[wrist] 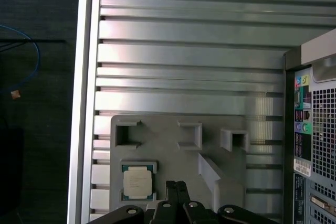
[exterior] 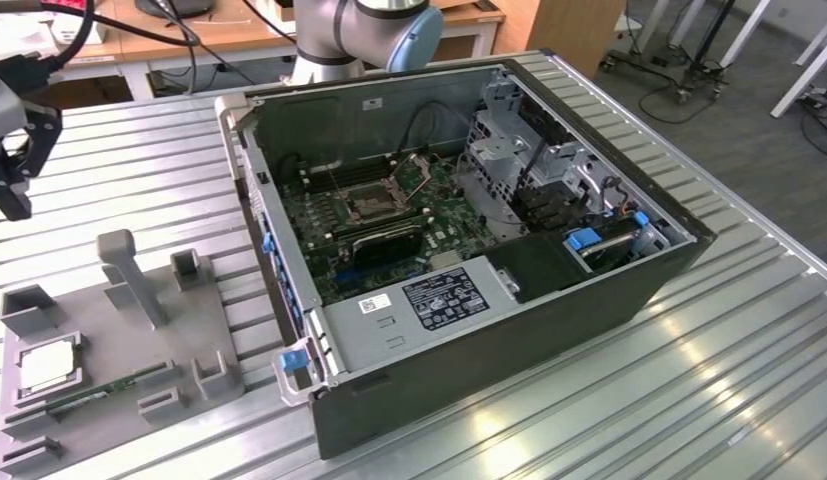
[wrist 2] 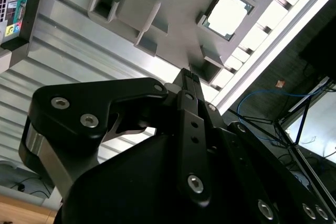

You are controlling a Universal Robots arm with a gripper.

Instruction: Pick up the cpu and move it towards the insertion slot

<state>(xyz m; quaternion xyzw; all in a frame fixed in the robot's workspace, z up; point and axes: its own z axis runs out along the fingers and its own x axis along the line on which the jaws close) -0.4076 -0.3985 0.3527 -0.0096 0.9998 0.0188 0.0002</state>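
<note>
Closest to my lens, the black metal end effector (wrist 2: pixel 187 73) crowds the second wrist view, and its bolted housing hides much of the ribbed aluminium bench (wrist 2: pixel 79 61) beneath. As far as I can see, its two slim fingers (wrist 2: pixel 190 103) are pressed together at the tips, narrow, with nothing between them. It hangs above the flat grey plastic tray (wrist 2: pixel 173 30), clear of it, near the tray's raised blocks.

The small square cpu with the pale silvery top (wrist 2: pixel 227 15) lies flat and untouched in a framed square recess of that tray, just beside the line of the fingertips rather than under them.

In the exterior view the end effector (exterior: pixel 13 200) is cut off by the exterior view's left edge, so I cannot judge its fingers from there. A long thin green memory stick (exterior: pixel 106 390) lies on the tray near the cpu, partly hidden by tray blocks.

The square dark insertion slot with its shiny metal frame (exterior: pixel 373 205) sits mid-way on the green motherboard (exterior: pixel 447 240), inside the open dark grey computer case (exterior: pixel 520 340). It is well apart from the cpu, toward the exterior view's right, and its contacts are too small for me to make out.
</note>
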